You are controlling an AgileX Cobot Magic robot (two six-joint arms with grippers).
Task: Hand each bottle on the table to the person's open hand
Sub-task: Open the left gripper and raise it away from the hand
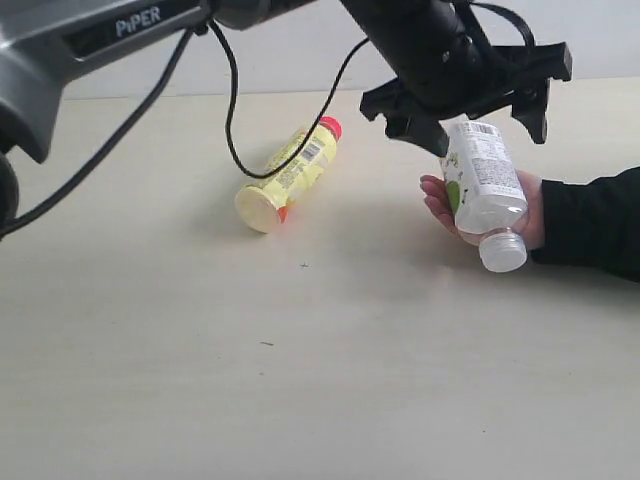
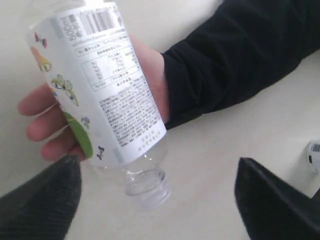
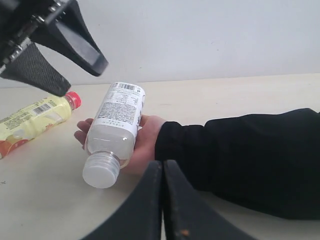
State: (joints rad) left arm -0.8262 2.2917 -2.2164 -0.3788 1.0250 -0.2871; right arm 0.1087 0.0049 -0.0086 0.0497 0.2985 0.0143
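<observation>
A white-capped bottle (image 1: 483, 188) with a white-green label lies across the person's open hand (image 1: 437, 197), cap toward the table's front. My left gripper (image 1: 475, 118) hangs open just above it, its fingers spread wider than the bottle and touching nothing. In the left wrist view the bottle (image 2: 100, 85) rests on the palm (image 2: 150, 75) between and beyond the spread fingertips (image 2: 42, 200). A yellow bottle (image 1: 290, 175) with a red cap lies on its side on the table (image 1: 300, 380), left of the hand. My right gripper (image 3: 163, 200) is shut and empty, near the black sleeve (image 3: 240, 160).
The left arm's black cable (image 1: 232, 110) droops over the yellow bottle. The person's forearm (image 1: 595, 220) comes in from the right edge. A bit of another barcoded label (image 2: 314, 155) shows at the edge of the left wrist view.
</observation>
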